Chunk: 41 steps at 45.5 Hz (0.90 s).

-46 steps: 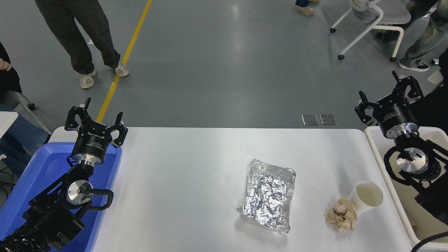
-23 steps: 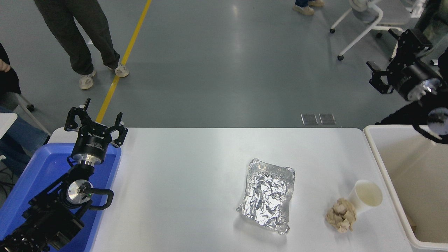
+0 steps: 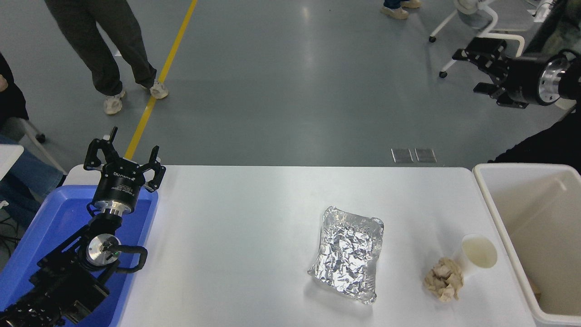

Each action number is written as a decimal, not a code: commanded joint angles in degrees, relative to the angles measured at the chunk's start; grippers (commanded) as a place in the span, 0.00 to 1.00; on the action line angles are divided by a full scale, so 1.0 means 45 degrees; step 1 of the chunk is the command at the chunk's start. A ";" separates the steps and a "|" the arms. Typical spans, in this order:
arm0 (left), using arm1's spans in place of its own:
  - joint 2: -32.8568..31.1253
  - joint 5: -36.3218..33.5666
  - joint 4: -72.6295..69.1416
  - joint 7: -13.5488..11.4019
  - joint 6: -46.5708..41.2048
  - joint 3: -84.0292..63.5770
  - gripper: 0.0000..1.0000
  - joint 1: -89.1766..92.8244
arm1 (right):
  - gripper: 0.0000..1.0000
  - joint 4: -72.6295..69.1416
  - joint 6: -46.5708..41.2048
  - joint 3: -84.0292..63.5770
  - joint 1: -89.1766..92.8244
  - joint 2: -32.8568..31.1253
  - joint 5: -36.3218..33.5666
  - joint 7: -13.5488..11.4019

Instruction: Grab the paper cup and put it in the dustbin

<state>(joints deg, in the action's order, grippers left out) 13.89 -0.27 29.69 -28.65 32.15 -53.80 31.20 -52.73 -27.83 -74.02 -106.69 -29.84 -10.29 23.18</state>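
Raised right claw (image 3: 472, 68) now hangs open beyond paper cup (image 3: 477, 255)

I have swung my right gripper (image 3: 472, 66) up from above the dustbin (image 3: 499, 227) to high at the right edge, its spread fingers now pointing left over the floor.

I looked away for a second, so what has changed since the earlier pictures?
The right pincer rose from above the dustbin and swung up to the upper right, now turned sideways, open and empty. Nothing was grasped or released. The paper cup, paper ball, foil tray and the left pincer parked over the blue tray stayed put.
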 commanded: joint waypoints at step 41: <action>0.0000 0.0001 0.0003 -0.0001 -0.0015 -0.0016 0.98 0.0000 | 1.00 -0.5119 -0.3815 -0.2556 -0.4240 0.2607 0.8440 -0.0035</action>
<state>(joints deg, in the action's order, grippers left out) 13.89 -0.25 29.68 -28.65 32.15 -53.84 31.20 -74.76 -44.78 -89.53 -125.71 -20.77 19.08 22.99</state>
